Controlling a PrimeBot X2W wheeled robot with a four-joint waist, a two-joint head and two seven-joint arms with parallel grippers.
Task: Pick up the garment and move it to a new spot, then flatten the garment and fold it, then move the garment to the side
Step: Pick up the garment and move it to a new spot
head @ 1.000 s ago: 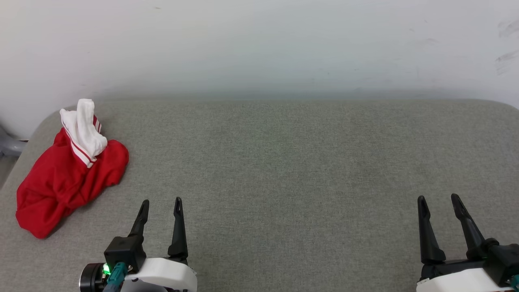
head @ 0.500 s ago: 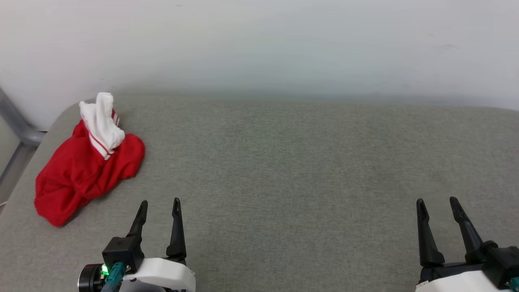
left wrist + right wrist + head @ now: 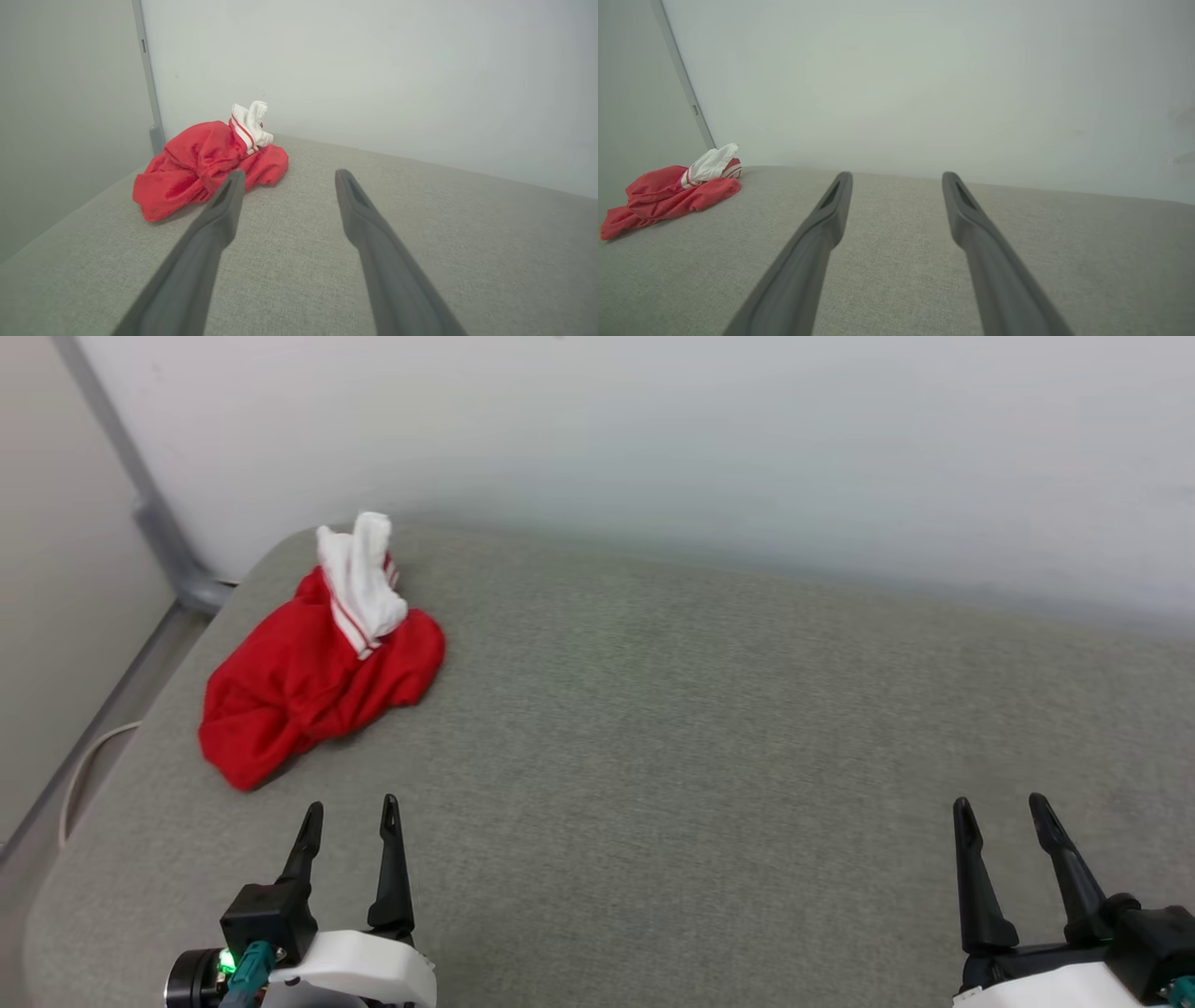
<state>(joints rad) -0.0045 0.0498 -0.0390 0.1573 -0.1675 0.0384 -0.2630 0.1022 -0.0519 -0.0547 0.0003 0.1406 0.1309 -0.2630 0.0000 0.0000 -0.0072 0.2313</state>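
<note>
The crumpled garment (image 3: pixel 299 683) lies at ten o'clock on the surface (image 3: pixel 700 728), with the left end effector (image 3: pixel 351 805) and right end effector (image 3: pixel 999 801) both released and empty.

1 garment (image 3: pixel 299 681), 2 grippers: L (image 3: pixel 351 805), R (image 3: pixel 1000 801)

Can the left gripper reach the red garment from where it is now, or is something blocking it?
Probably yes. The left gripper is open and empty, and the garment lies crumpled just ahead of it on the grey cushion, with nothing standing between them.
</note>
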